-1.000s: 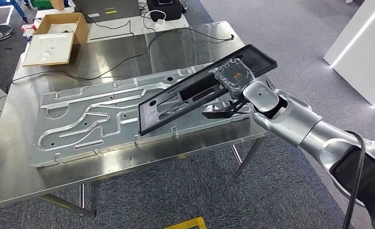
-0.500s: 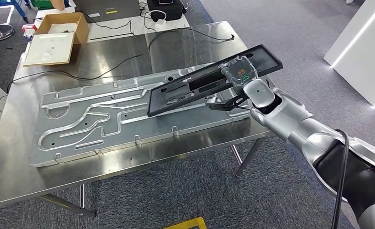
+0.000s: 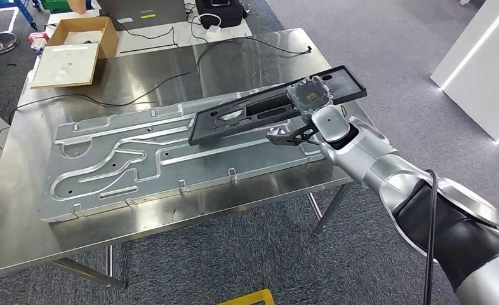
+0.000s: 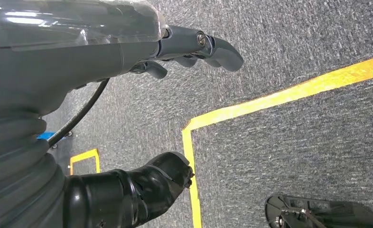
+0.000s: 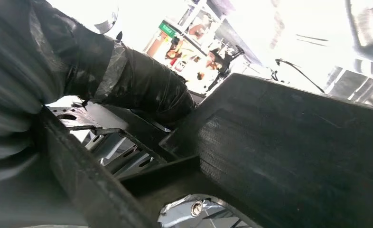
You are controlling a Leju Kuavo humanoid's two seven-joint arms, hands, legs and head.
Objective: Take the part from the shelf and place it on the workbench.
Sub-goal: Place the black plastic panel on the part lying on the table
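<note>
One long black plastic frame part (image 3: 259,108), flat with rectangular cut-outs, is the thing in play. In the head view the right hand (image 3: 312,98) grasps it near its far-right end, fingers wrapped over the upper face with the thumb side beneath, and the silver right arm (image 3: 374,162) reaches in from the lower right. The part hangs low over the large silver aluminium plate with routed channels (image 3: 139,159), which lies on the stainless steel workbench (image 3: 56,216). Its left end looks very close to the plate or just touching it; I cannot tell which. Holding it by one end would let the free end come down first, so the part can be laid flat rather than dropped. At the bench's far corner sits an open cardboard box (image 3: 82,38) with a white sheet (image 3: 63,63) in front of it, and a black cable (image 3: 139,89) trails across the steel, well apart from the part.

The left wrist view looks down at grey carpet marked with yellow floor tape (image 4: 270,99). The left hand (image 4: 194,47) holds nothing; its dark fingers are loosely curled but apart, as suits an arm hanging idle at the robot's side.

The right wrist view is close and dark: the thick dark thumb (image 5: 142,85) presses against the part's broad black face (image 5: 293,152), with silvery plate visible through a cut-out below. By my reading, the placing is nearly done and the release is still to come.
</note>
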